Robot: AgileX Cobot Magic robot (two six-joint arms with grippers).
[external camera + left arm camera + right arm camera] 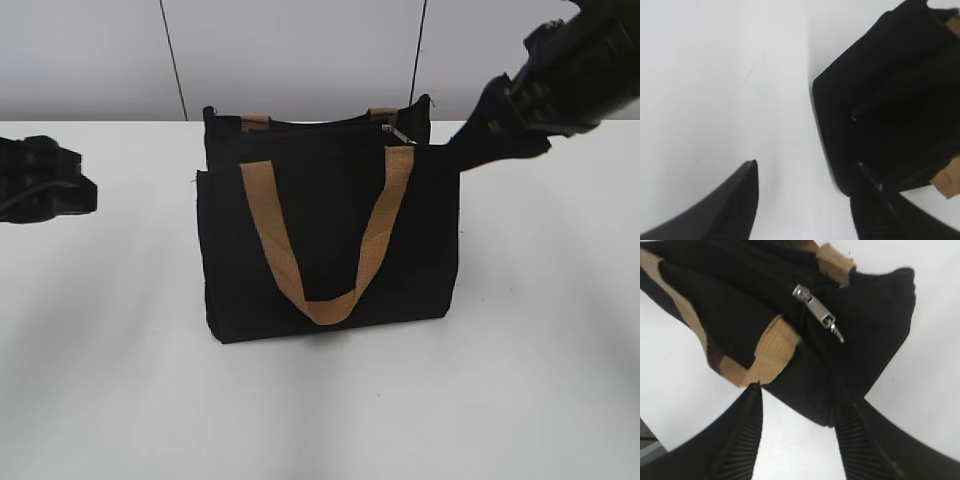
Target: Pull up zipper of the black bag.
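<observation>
The black bag stands upright mid-table with two tan loop handles; the front handle hangs down its face. The zipper's silvery pull tab sits near the right end of the top edge, and shows clearly in the right wrist view. My right gripper hovers at the bag's upper right corner, open and empty, jaws just short of the bag's end. My left gripper is far left, open and empty, with the bag's corner ahead and to the right.
White table all around the bag. A pale wall with dark seams stands behind the table's far edge.
</observation>
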